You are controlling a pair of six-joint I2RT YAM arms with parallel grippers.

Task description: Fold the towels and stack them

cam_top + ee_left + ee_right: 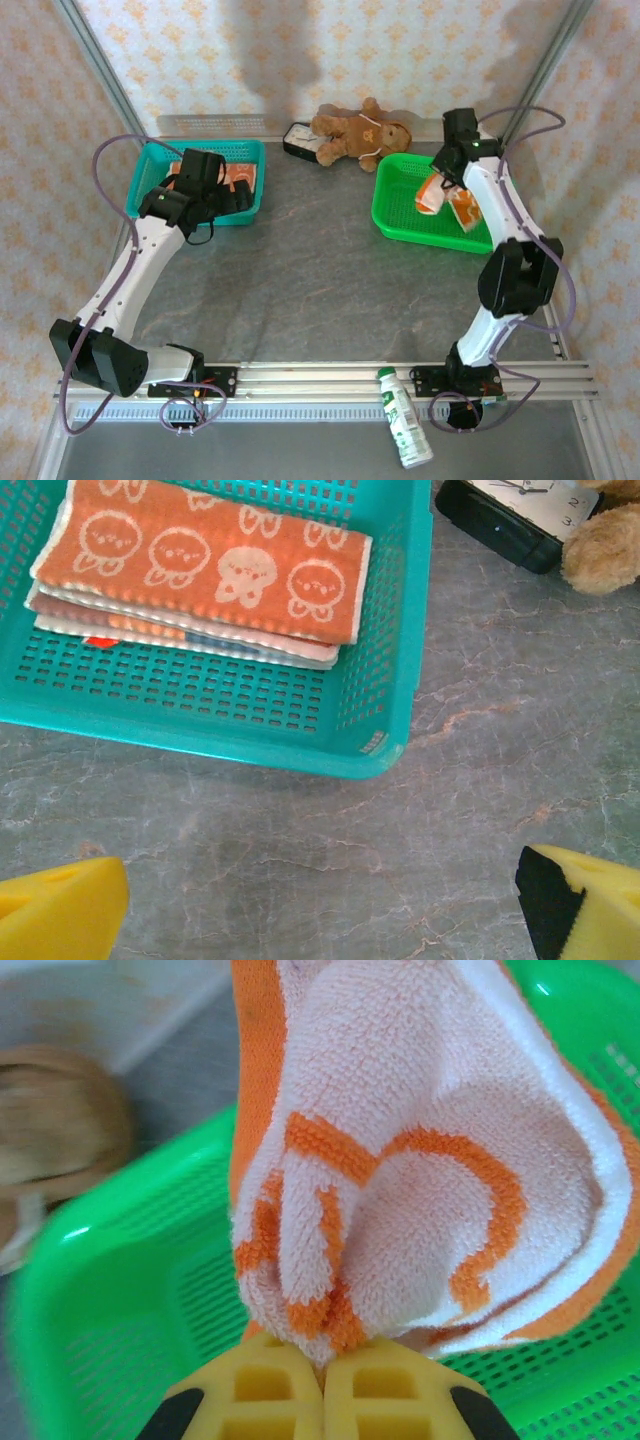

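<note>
A stack of folded towels (200, 570), the top one orange with white bear prints, lies in the teal basket (200, 742) at the back left (150, 165). My left gripper (320, 900) hangs open above the bare table just in front of that basket, its yellow fingers (60, 910) far apart. My right gripper (325, 1380) is shut on a bunched orange-and-white towel (420, 1160), held above the green basket (120, 1290) at the back right (400, 215). No other towel lies in that basket.
A brown teddy bear (355, 132) and a black clock (298, 140) lie at the back between the two baskets. A green-and-white bottle (405, 430) lies on the rail at the near edge. Grey marbled table (320, 280) stretches between the arms.
</note>
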